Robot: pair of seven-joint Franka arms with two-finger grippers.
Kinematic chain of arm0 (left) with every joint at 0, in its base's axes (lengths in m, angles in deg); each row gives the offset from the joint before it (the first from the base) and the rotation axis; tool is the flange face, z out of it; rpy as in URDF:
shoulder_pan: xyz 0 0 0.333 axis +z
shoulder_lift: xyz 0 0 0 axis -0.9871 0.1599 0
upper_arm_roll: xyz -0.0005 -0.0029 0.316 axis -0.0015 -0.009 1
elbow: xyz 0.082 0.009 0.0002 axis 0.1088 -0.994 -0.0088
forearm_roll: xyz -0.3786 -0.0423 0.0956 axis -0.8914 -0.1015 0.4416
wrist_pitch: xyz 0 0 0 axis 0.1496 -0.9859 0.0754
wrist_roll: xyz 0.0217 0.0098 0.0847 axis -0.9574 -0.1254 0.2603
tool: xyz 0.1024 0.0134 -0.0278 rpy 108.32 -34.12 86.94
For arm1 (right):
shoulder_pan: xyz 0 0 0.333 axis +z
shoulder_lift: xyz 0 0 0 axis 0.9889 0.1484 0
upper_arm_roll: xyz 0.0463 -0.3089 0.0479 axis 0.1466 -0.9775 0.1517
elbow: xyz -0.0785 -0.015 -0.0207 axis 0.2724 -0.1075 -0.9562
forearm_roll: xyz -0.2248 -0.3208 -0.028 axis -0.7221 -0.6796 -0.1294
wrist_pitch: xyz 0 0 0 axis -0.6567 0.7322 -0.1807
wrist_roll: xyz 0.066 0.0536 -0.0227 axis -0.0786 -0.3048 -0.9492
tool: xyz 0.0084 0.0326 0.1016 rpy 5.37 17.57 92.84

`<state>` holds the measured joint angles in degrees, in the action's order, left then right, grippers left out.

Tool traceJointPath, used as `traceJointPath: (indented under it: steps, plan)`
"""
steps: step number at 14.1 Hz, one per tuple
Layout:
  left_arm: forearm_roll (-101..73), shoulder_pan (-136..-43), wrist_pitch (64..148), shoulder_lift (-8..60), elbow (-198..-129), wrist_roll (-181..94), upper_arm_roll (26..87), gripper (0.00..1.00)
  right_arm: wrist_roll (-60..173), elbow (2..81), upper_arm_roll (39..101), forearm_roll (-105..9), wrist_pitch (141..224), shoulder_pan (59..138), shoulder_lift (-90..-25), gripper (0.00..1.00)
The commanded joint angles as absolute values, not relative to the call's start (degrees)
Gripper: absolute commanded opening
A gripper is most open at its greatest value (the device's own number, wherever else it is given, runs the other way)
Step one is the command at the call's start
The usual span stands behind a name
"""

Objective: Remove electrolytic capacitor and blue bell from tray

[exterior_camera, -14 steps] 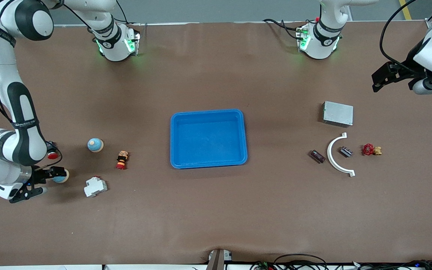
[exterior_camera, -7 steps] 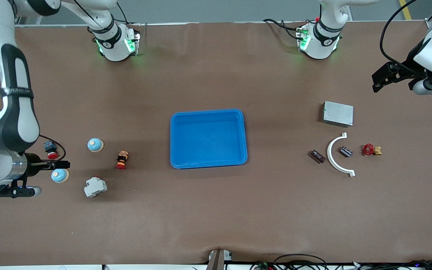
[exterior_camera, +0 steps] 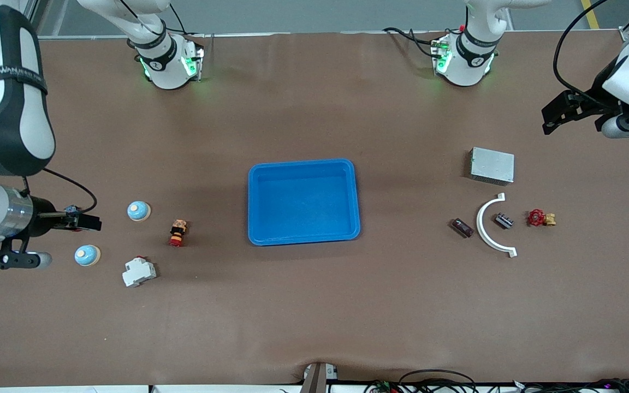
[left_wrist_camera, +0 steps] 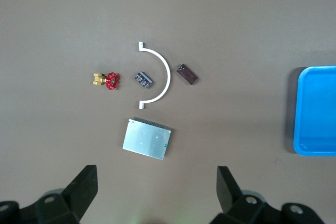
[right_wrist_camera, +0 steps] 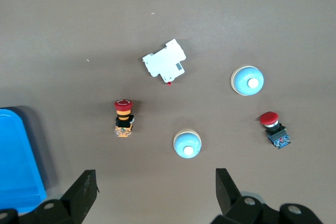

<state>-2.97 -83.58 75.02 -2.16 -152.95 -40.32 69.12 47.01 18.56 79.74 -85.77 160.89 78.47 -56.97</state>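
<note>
tabletop (exterior_camera: 314, 305) scattered with small parts on both sides of blue tray (exterior_camera: 352, 202) | right tool (exterior_camera: 82, 221) released, over red button end | left tool (exterior_camera: 557, 114) released, over edge

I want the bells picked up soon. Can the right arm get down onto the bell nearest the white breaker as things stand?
Probably yes. The right gripper hangs open above that end of the table, the bell stands apart from the white breaker and the second bell, and nothing covers it.

High front camera (wrist views downward)
</note>
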Motion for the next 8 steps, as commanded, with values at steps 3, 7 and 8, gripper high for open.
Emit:
traceJointPath:
  steps: [3, 7, 8]
  plan:
    - [-1.9, -83.3, 73.9, -2.3, -151.9, -40.7, 69.3, 1.00, 44.4, 28.6, 79.4, -83.6, 163.0, 79.7, -68.9, 1.00]
    - [-1.9, -83.1, 73.7, -2.6, -152.0, -40.6, 69.4, 1.00, 41.1, 28.1, 79.4, -83.6, 161.4, 79.5, -72.4, 1.00]
    - [-1.9, -83.2, 73.1, -2.6, -151.9, -40.5, 69.3, 1.00, 40.4, 27.9, 79.2, -83.6, 160.3, 79.4, -72.7, 1.00]
